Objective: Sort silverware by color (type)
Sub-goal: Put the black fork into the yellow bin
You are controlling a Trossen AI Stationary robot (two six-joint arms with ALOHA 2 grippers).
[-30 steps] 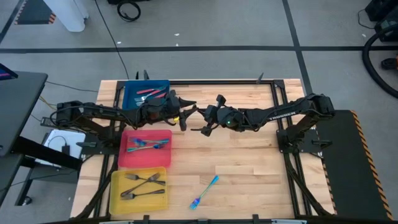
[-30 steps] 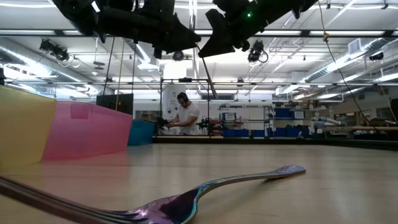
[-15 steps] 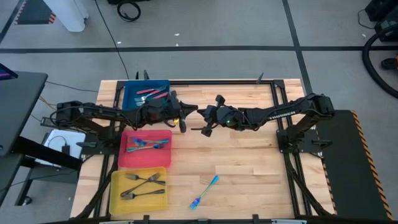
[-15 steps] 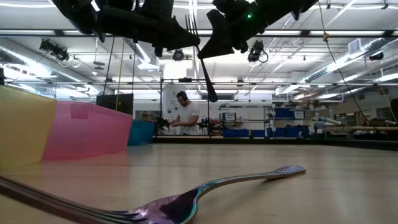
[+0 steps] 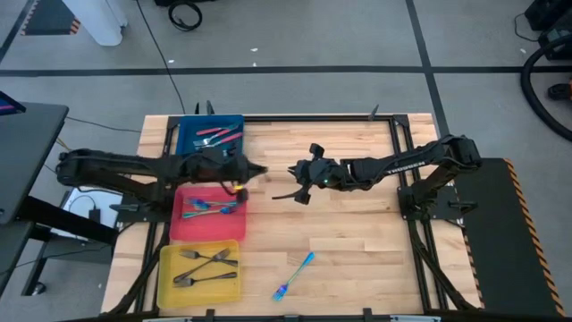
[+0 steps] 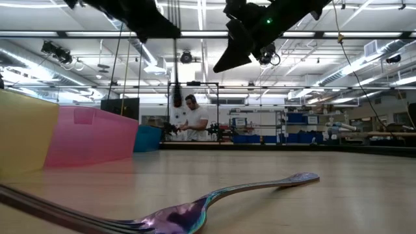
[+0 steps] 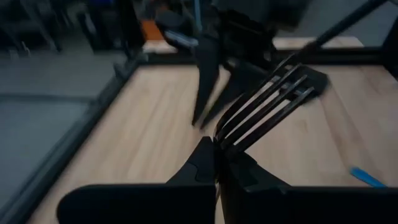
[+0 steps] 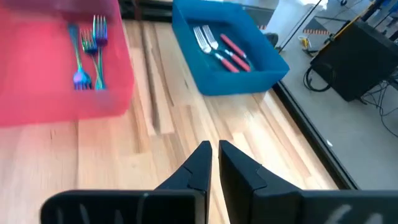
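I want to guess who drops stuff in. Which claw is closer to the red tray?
Left. The left claw, holding a dark fork, hovers at the red tray edge; the right claw hangs farther off mid-table.

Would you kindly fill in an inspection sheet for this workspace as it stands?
Surface: wooden table.
Job's things: red-handled pieces in the blue tray; blue-handled forks in the red tray; dark forks in the yellow tray; loose blue-handled fork on the table.
Clutter: nothing seen.
Grippers: left pincer shut on a held fork, by the red tray's far edge; right pincer shut, empty, mid-table.
Cables: black cable on the floor.
Surroundings: person at a far bench.
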